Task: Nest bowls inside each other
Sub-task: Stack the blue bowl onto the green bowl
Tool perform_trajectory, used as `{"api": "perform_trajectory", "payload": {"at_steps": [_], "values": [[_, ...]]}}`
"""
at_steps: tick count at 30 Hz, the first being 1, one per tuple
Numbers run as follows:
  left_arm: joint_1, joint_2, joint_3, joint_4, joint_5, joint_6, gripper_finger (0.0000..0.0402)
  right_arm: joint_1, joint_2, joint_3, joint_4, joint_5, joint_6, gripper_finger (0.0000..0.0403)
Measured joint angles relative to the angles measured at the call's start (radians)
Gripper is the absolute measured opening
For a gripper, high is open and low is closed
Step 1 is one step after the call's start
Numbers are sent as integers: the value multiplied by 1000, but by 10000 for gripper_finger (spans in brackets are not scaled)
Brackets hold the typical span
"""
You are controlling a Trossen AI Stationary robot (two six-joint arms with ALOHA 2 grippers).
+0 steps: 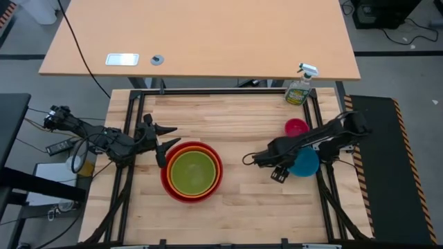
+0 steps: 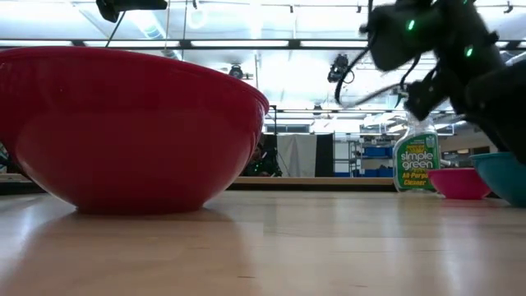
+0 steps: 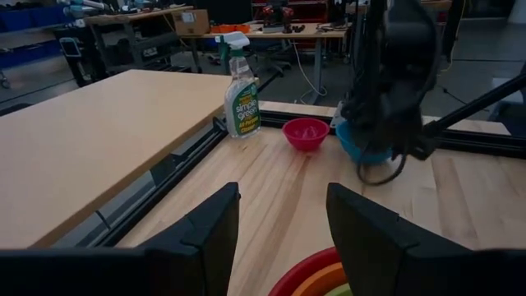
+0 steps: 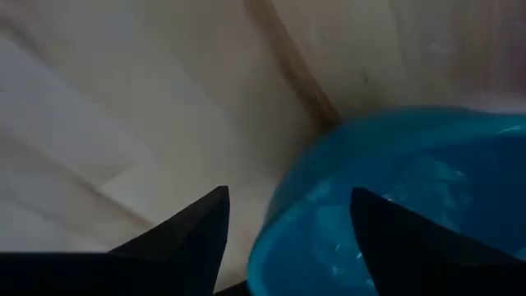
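A red bowl (image 1: 192,171) sits on the wooden table with an orange and a lime green bowl nested inside it. A small pink bowl (image 1: 296,127) stands at the right, and a blue bowl (image 1: 304,162) lies just nearer, partly under my right arm. My right gripper (image 4: 288,238) is open and points steeply down over the blue bowl's left rim (image 4: 279,222). One finger is over the table and the other over the bowl's inside, with no touch showing. My left gripper (image 1: 163,136) waits open above the red bowl's far left rim (image 3: 304,275).
A green spray bottle (image 1: 300,86) stands at the table's far right corner, behind the pink bowl (image 3: 305,133). Bare wood lies between the red bowl (image 2: 131,131) and the blue bowl (image 2: 503,177). Black frame rails run along the table's edges.
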Motion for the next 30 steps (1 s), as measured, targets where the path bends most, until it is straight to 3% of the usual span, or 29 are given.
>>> {"api": "perform_trajectory", "payload": {"at_steps": [6,11,17,23,27,30], "values": [[0,0,0,-1,0,1,188,-22,122,0,33,-21,-90,204],[0,0,0,-1,0,5,188,-25,197,0,49,-58,-149,120],[0,0,0,-3,0,4,188,-20,204,46,-77,-40,-148,19],[0,0,0,-4,0,4,188,23,131,273,-232,112,-79,30],[0,0,0,-5,0,4,188,72,129,463,-275,335,-83,32],[0,0,0,-5,0,4,188,111,132,573,-200,464,-164,26]]}}
